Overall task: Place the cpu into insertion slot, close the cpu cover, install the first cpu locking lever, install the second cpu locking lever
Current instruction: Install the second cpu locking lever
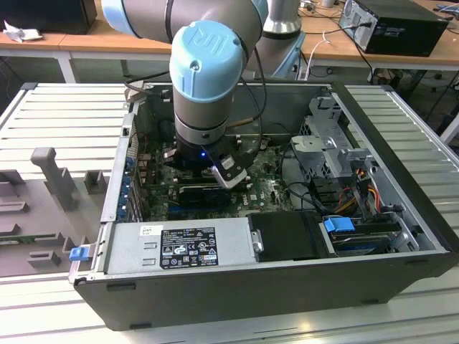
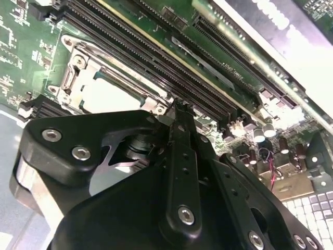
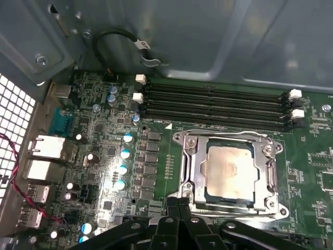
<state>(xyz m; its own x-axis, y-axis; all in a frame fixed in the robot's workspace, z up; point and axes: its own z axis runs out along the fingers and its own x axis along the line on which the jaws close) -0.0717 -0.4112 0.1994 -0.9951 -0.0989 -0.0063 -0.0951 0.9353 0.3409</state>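
Cpu point(image 3: 230, 173): lying seated in the insertion slot point(image 3: 193, 172), cpu cover point(image 3: 270, 156) framing it. Gripper point(image 3: 178, 204): fingers pressed together, hovering just beside the slot's edge, apart from the memory slots point(image 3: 213, 107).

One open dark-grey metal computer case point(image 1: 237, 287), with one green motherboard point(image 3: 156, 156) inside. One flat square silvery-beige cpu point(image 3: 231, 172), one silvery-rimmed square insertion slot point(image 3: 188, 172), one thin silvery hinged cpu cover point(image 3: 270, 172). Four long black memory slots point(image 3: 213, 107) beside the socket, with four white end clips. One black tool point(image 2: 179, 107). One grey-and-blue robot arm point(image 1: 208, 64).
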